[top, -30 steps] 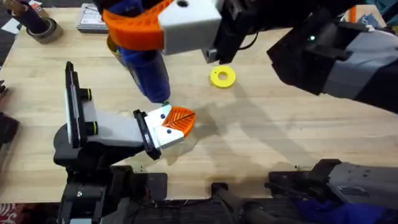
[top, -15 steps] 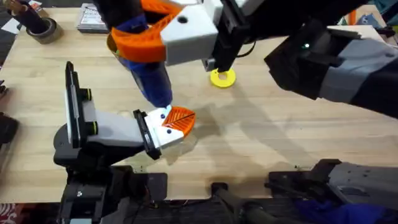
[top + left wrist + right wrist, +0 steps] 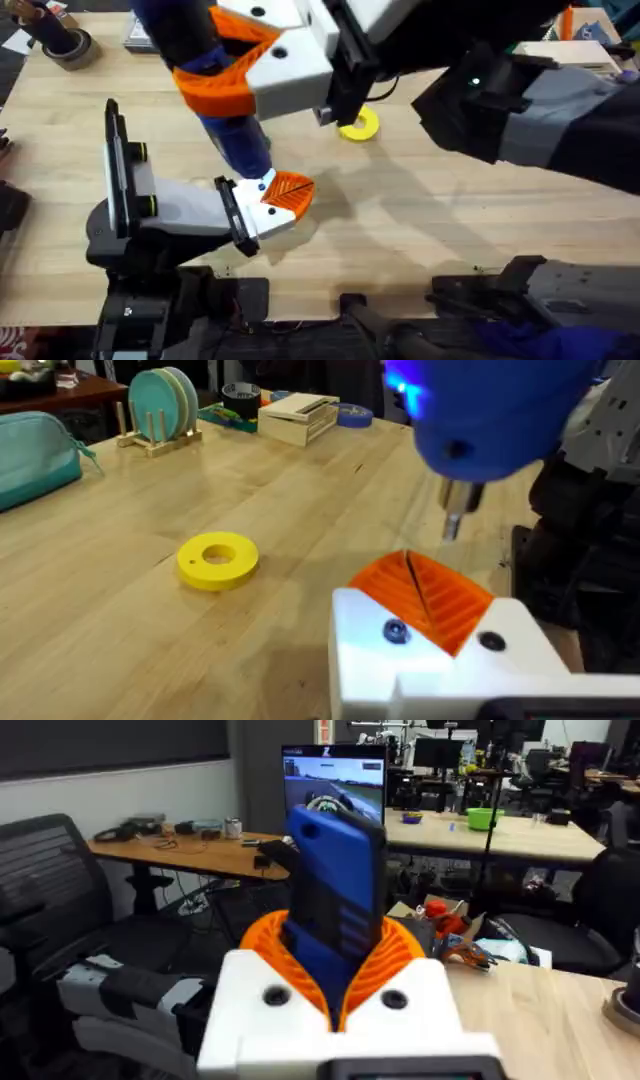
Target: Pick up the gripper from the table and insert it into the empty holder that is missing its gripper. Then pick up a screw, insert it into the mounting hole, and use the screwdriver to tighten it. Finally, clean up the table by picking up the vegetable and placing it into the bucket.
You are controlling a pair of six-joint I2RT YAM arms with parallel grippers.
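**Above the holder: one screwdriver, one orange gripper seated**

Overhead, one blue screwdriver (image 3: 235, 140) stands with its tip just above the single ridged orange gripper (image 3: 288, 190), seated in the white holder (image 3: 255, 212). One yellow ring (image 3: 360, 124) lies beyond; bare surface (image 3: 430, 230) spreads beside the holder.

Left wrist: the silver bit (image 3: 455, 520) hangs just above the gripper (image 3: 425, 595).

Right wrist: the right fingers (image 3: 335, 982) clamp the screwdriver (image 3: 335, 885). I cannot tell the left fingers' state.

bright, even light | soft shadows on table (image 3: 450, 230) | blurred near arm
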